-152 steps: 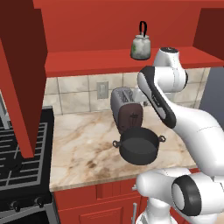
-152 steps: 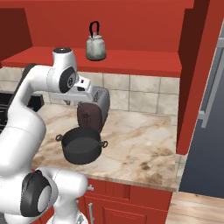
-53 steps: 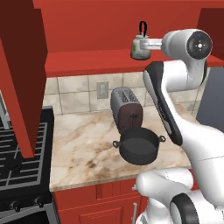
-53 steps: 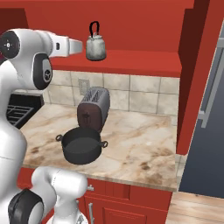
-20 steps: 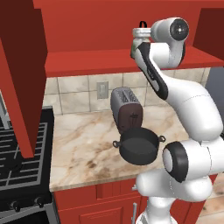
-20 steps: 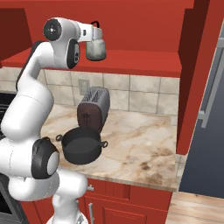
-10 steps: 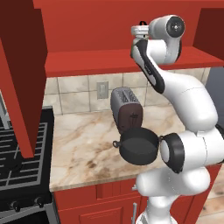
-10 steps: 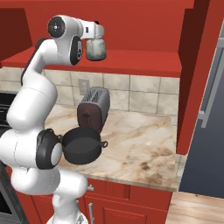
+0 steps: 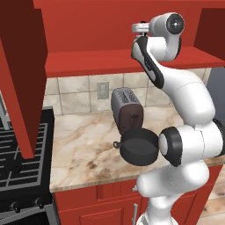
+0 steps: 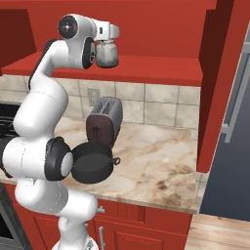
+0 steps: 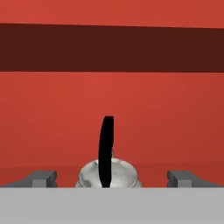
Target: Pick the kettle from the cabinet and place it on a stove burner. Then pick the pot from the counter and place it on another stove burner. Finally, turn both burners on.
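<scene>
While its 2 fingertips [image 11: 43, 178] stood wide apart at the bottom of the hand view, the tool [image 11: 112, 179] gripped nothing. Directly between those fingertips, and a little ahead of them, sat the kettle [image 11: 110, 174], its silvery dome centred in the gap and its black handle [image 11: 106, 148] rising edge-on as a thin dark arch; neither fingertip touched it. Behind the kettle was the red back wall of the cabinet [image 11: 166, 113], with a darker red band higher up.

From the right base view, the tool's white body was level with the kettle [image 10: 107, 55] and right against its upper part, the kettle standing on the red shelf [image 10: 161, 66] of the cabinet. From the left base view, the wrist reached over that shelf [image 9: 92, 61] and the arm hid the kettle.

Well below the tool, on the counter [image 9: 83, 149], stood a chrome and dark-red toaster [image 9: 127, 110] against the tiled wall, and just in front of it the pot [image 9: 138, 147], dark and shallow, with a small loop handle toward the stove. Farther left of the tool and lower still lay the black grates of the stove [image 9: 19, 165], with knobs along its front, beyond the red cabinet door panel [image 9: 19, 74].
</scene>
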